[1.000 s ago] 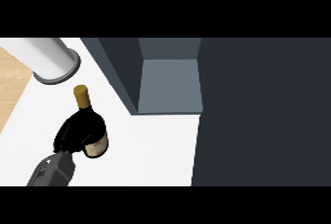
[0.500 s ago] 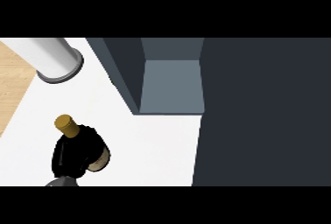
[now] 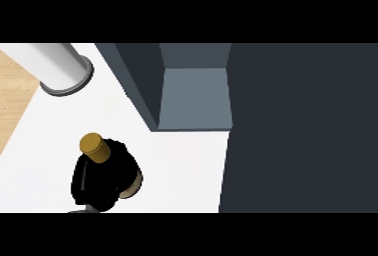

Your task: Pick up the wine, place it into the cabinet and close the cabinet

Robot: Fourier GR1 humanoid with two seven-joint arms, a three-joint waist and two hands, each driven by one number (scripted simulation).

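One hand (image 3: 100, 182), low at the view's left over the white table (image 3: 181, 165), curled round the wine (image 3: 94, 145) so only its gold cap and a pale label edge show; bare table above and right of it up to the open cabinet (image 3: 196, 100).

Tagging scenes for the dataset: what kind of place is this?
Likely a kitchen: white counter, open grey cabinet standing on it, and a wine bottle with a gold cap held by a black hand.

Kitchen: white counter (image 3: 184, 165), cabinet (image 3: 196, 95)
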